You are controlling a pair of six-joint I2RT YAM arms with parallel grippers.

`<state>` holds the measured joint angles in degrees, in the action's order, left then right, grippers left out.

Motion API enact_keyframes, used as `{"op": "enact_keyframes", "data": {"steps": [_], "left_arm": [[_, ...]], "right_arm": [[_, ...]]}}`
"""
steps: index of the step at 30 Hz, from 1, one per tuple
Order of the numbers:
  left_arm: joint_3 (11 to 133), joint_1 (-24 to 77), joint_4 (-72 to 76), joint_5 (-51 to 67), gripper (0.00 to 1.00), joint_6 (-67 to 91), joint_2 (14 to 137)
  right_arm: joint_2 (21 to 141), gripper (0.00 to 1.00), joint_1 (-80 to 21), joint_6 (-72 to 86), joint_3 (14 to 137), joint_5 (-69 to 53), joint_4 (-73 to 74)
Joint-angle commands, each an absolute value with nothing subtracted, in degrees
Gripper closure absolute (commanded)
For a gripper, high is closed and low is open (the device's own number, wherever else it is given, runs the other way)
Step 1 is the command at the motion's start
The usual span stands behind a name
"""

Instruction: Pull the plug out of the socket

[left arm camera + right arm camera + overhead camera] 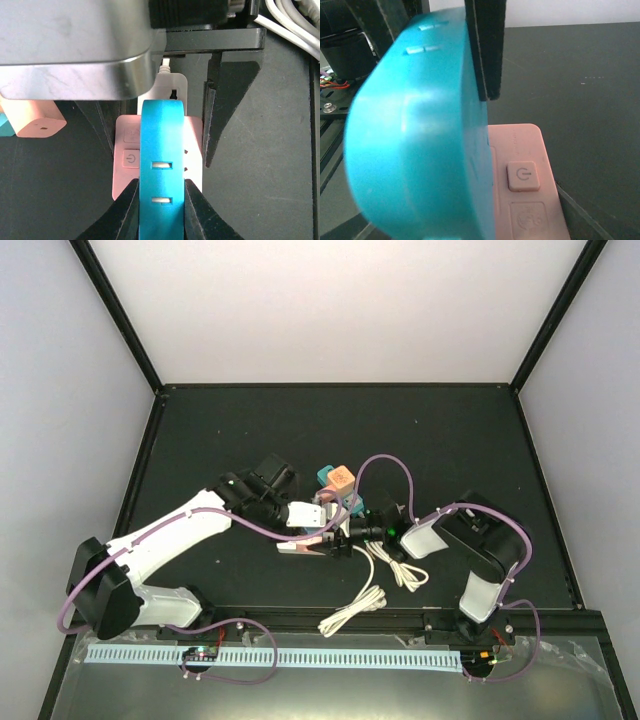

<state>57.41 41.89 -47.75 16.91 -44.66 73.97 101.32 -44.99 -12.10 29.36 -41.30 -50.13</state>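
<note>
Jaws of the left gripper (161, 220) stood narrow, clamped on the thin sides of the blue plug (162, 150), one finger on each side. The plug stood upright on the pink socket (125, 145), which lay flat on the dark tabletop (450, 440) near its centre, power button facing up.

Jaws of the right gripper (355, 532) stood roughly half apart, astride the pink socket from the opposite side. In the right wrist view one finger (485, 50) of the left gripper lay against the plug's edge. The right gripper's own fingers showed low in that view, beside the socket.

The left arm (170, 535) reached from its base at the near left corner diagonally to the centre of the tabletop, wrist bent down over the socket. The right arm (485, 540) was folded at the elbow, forearm turned back leftward, so both grippers met nose to nose over the socket.

A white cord (365, 600) lay looped just beside the right gripper and trailed toward the near edge. A pink block (35, 117) sat near the socket.
</note>
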Motion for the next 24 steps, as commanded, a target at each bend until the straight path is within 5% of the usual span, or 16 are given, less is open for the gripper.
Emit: {"op": "enact_keyframes", "data": {"steps": [1, 12, 24], "left_arm": [[61.53, 41.33, -49.84, 21.33, 0.98, -43.52, 72.24], [63.52, 41.09, -50.34, 20.41, 0.98, -43.66, 73.03], [64.96, 40.27, -55.15, 16.71, 0.98, -46.49, 71.14]], "right_arm": [[102.78, 0.75, -44.82, -13.69, 29.12, -40.07, -49.73], [105.09, 0.87, -44.8, -15.0, 32.95, -39.7, -41.51], [104.11, 0.79, -44.82, -14.57, 32.43, -40.44, -42.76]]}}
